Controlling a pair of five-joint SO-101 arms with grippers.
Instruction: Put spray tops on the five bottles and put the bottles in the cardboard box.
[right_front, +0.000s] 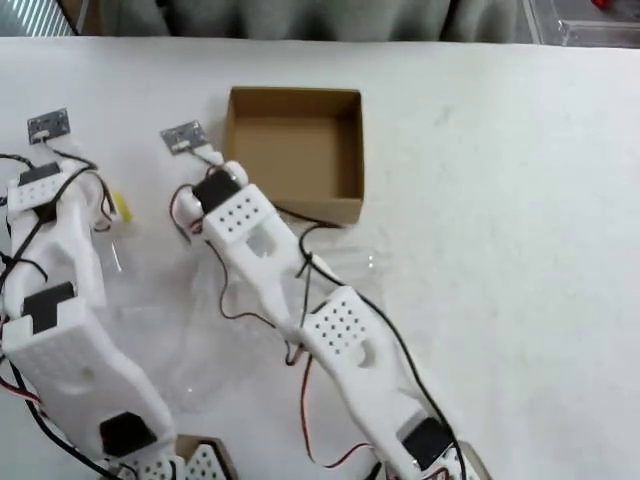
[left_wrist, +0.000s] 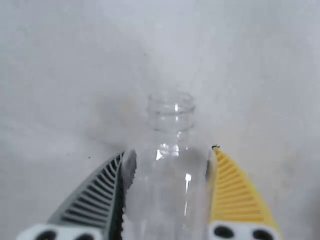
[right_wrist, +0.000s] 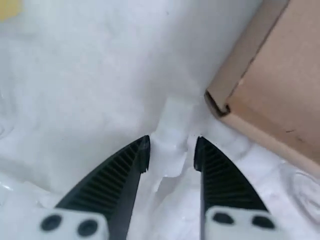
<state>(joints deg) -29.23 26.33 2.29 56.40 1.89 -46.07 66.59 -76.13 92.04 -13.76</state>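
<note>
Left gripper, one ribbed grey finger and one yellow, is pressed against both sides of a clear plastic bottle. Its bare, open threaded neck points away from the wrist over the white table. Right gripper, with black ribbed fingers, pinches a small white spray top just beside a corner of the open brown cardboard box, which stands on the same table
</note>
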